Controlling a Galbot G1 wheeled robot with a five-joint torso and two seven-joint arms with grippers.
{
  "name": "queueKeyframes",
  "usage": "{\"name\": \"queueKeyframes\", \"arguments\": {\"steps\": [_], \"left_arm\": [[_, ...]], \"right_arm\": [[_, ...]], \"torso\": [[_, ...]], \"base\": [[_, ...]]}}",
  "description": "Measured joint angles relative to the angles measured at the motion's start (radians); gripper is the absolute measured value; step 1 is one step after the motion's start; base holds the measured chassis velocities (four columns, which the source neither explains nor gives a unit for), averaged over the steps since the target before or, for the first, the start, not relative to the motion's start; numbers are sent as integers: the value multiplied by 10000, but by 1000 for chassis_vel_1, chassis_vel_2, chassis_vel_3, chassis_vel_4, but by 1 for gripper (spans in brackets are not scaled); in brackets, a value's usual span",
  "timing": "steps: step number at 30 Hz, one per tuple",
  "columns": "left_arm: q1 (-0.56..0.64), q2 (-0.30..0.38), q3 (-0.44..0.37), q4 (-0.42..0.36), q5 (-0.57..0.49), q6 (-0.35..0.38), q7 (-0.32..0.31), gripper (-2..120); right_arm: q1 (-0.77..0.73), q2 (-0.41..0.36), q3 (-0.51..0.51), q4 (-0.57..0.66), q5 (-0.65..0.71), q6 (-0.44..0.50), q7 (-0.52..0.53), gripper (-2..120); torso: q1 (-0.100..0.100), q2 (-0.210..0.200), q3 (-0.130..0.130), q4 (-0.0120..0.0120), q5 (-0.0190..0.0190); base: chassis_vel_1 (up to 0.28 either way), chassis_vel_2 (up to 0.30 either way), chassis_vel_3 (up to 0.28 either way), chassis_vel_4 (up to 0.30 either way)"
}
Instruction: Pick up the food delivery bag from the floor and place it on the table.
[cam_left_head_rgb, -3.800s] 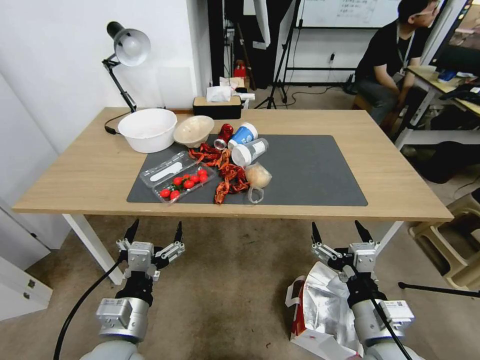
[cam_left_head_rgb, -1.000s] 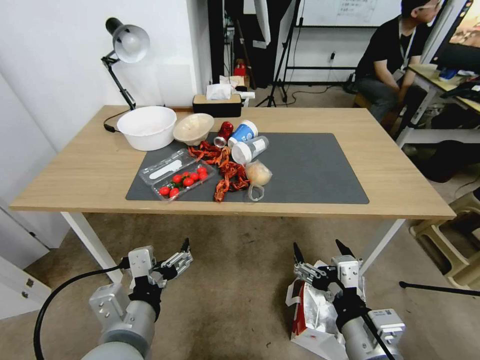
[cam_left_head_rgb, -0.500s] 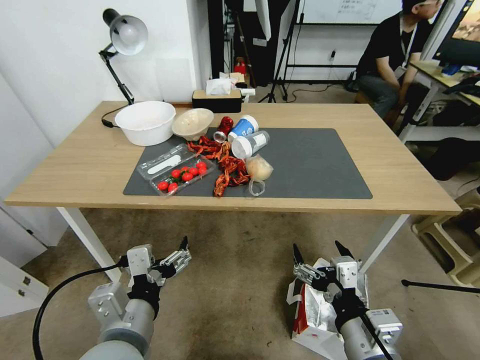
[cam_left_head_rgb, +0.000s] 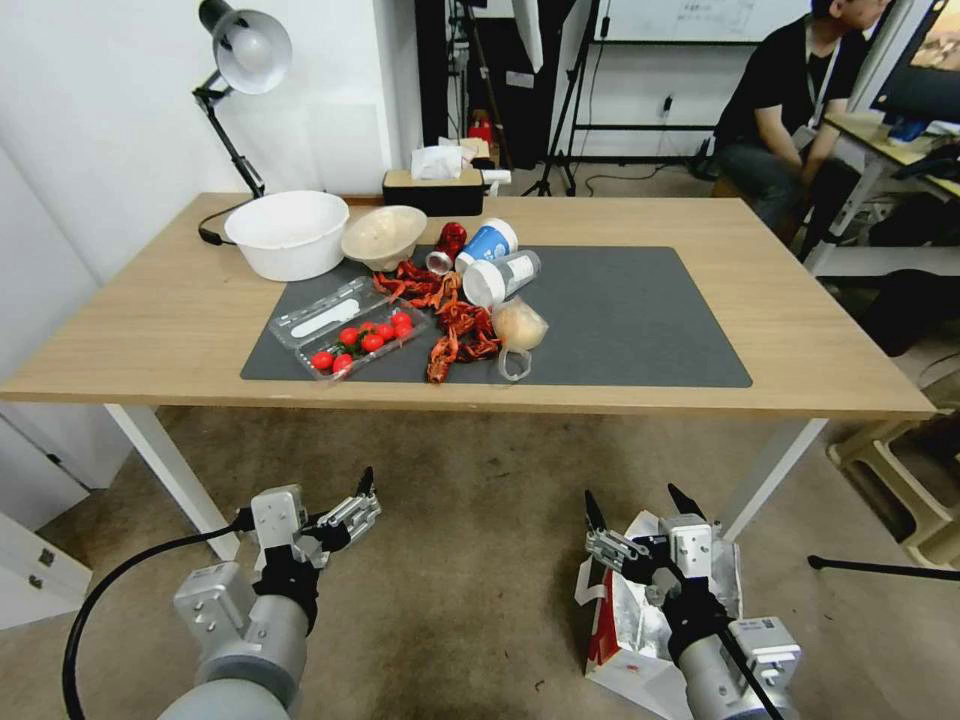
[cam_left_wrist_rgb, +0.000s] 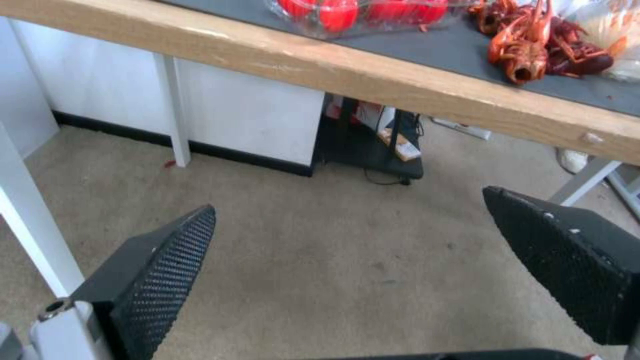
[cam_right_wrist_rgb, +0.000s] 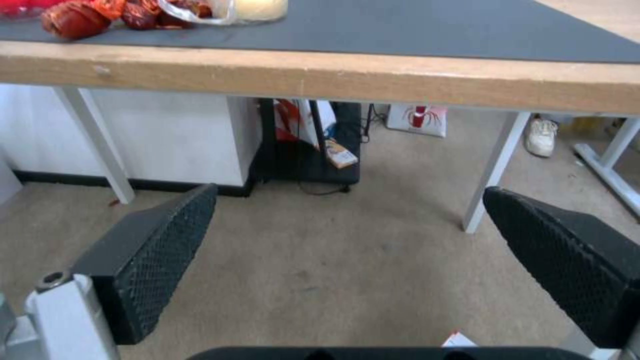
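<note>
Partly hidden behind the right gripper (cam_left_head_rgb: 636, 510), the food delivery bag (cam_left_head_rgb: 630, 630) stands.

White bowl (cam_left_head_rgb: 287, 233), crayfish (cam_left_head_rgb: 452, 332), tomatoes (cam_left_head_rgb: 362, 340)

White food delivery bag (cam_left_head_rgb: 640, 625) with red side, silver foil lining, light-wood table (cam_left_head_rgb: 790, 330), dark grey mat (cam_left_head_rgb: 630, 320), grey-brown floor (cam_left_head_rgb: 470, 560), black cross-hatched fingers (cam_left_wrist_rgb: 167, 270)

- Head view looks forward and down over the large light-wood worktop (cam_left_head_rgb: 180, 330) from above its near edge.
- Both wrist views sit low, close before that edge (cam_left_wrist_rgb: 400, 85) (cam_right_wrist_rgb: 333, 75), facing beneath it.
</note>
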Motion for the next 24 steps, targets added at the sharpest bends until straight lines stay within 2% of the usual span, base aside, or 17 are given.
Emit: {"name": "queueKeyframes", "arguments": {"steps": [24], "left_arm": [[-142,87,-7,171,215,-136,188,100]], "right_arm": [[-39,15,151,-127,74,159,105,100]], "torso": [[-474,-1125,-653,0,0]], "base": [[0,0,0,0]]}}
